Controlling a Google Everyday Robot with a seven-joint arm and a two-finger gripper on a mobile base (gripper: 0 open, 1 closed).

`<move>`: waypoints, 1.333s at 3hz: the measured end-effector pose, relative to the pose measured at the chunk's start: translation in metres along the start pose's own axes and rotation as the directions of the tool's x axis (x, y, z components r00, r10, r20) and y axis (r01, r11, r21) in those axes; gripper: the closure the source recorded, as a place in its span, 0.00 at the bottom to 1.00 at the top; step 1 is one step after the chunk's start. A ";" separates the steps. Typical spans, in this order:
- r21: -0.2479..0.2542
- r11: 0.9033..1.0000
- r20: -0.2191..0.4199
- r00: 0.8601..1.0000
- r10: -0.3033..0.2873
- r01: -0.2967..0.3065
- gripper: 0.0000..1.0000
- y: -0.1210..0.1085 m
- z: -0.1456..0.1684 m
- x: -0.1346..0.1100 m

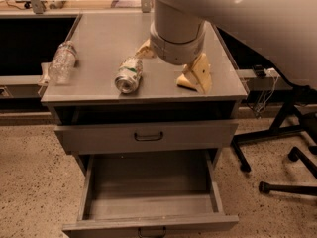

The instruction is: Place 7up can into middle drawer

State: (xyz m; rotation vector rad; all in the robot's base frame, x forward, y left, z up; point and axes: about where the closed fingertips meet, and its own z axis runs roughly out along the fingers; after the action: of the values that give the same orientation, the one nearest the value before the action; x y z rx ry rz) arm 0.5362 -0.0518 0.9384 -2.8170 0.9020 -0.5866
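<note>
The gripper [167, 66] hangs over the surface [99, 38] at upper centre, its jaws spread wide and holding nothing. The can [129, 76] lies on its side just left of it. The middle drawer [148, 207] stands open at the bottom, and a bottle [62, 61] lies at the left.

Shiny aluminium 7up can [129, 76]; matt grey metal middle drawer [148, 205]; matt cream plastic pincer [171, 62] over smooth cabinet top [99, 41].

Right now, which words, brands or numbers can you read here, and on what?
None can be read.
7up can, on its side on the cabinet top: green and white print, too blurred.
Water bottle: nothing legible.
Gripper, over the top, right of the can: no markings.
</note>
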 end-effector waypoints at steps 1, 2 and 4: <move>-0.007 0.992 -0.023 0.992 -0.127 0.127 0.00 -0.026 0.009 0.026; 0.005 0.962 0.022 0.962 -0.273 0.273 0.00 -0.063 0.028 0.043; 0.048 0.902 0.170 0.886 -0.431 0.429 0.00 -0.121 0.084 0.037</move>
State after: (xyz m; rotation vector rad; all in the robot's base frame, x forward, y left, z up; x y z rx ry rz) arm 0.6613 0.0254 0.9019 -3.0123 0.2344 -0.3702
